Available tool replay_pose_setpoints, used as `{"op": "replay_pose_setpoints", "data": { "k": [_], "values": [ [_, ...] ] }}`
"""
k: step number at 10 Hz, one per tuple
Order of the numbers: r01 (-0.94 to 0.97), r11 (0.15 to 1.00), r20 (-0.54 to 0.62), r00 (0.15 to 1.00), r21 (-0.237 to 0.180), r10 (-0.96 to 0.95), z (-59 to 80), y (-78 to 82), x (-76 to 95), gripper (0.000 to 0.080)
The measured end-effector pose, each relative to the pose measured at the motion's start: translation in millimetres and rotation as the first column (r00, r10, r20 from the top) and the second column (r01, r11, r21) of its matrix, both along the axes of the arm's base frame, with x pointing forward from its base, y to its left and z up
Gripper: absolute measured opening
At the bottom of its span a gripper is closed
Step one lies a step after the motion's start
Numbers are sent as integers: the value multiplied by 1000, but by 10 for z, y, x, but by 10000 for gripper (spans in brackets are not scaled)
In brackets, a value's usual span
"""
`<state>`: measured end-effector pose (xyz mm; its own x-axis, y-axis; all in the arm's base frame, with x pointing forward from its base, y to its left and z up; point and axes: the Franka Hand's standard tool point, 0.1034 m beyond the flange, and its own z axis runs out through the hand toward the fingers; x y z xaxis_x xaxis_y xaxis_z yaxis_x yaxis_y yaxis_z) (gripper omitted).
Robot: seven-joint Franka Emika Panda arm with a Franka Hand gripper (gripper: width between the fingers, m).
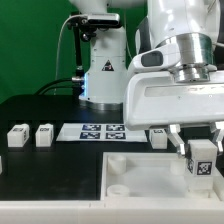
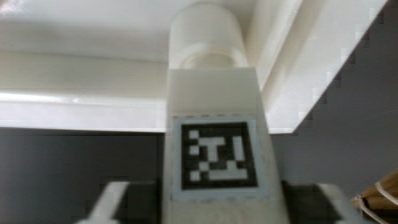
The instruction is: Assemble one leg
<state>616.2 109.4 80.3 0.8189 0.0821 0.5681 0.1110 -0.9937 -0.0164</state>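
My gripper [image 1: 201, 158] is shut on a leg [image 1: 202, 163], a small white block with a black-and-white tag facing outward, held above the right part of the large white tray-like part [image 1: 130, 180]. In the wrist view the leg [image 2: 217, 120] stands between my fingers [image 2: 121, 205], its square end at the tray part's round corner post. Three more legs lie on the black table: two at the exterior view's left [image 1: 17, 136] [image 1: 44, 134] and one partly hidden behind my gripper [image 1: 158, 135].
The marker board [image 1: 100, 130] lies flat at the middle back. The arm's white base [image 1: 100, 70] stands behind it, with cables at the exterior view's left. The black table's front left part [image 1: 50, 185] shows beside the tray.
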Motion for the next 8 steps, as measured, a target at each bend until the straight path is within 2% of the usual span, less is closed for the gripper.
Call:
{"op": "replay_pose_setpoints", "data": {
  "k": [1,2,5,8],
  "values": [
    [-1,1000,0,1000,-1,1,0,0,0,488],
    [-2,1000,0,1000,-2,2,-1,0,0,614],
    [-6,1000,0,1000,-4,6,-2,0,-1,648],
    [-7,1000,0,1000,-5,7,-2,0,-1,649]
  ]
}}
